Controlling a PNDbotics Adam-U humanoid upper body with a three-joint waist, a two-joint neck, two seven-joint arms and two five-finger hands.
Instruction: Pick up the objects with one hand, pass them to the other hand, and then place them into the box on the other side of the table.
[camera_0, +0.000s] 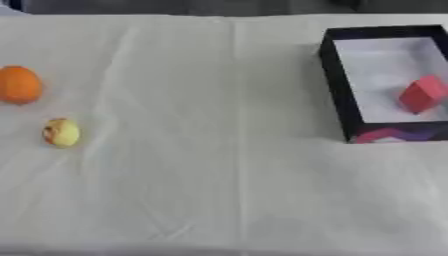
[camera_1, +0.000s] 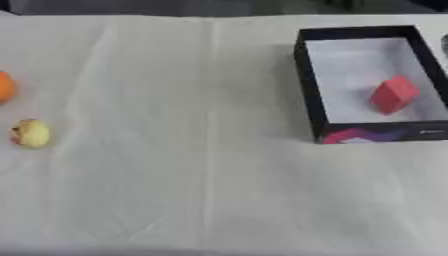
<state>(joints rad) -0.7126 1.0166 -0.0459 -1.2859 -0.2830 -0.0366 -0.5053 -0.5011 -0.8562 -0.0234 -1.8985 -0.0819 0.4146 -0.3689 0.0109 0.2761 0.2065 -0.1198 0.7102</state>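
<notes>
Two fruits wait at our left on the table: an orange and, nearer, a small yellow fruit. Neither hand shows, so we cannot tell the fingers' state. A red block lies in the box far right. We should close our left hand squarely around one fruit.

Both views are evenly and brightly lit, soft and blurred all over, with no hard glare on the white cloth. The dark-walled box at the upper right casts faint shade on its pale floor. The orange and the small yellowish fruit at the left edge show only weak shadows beneath.
</notes>
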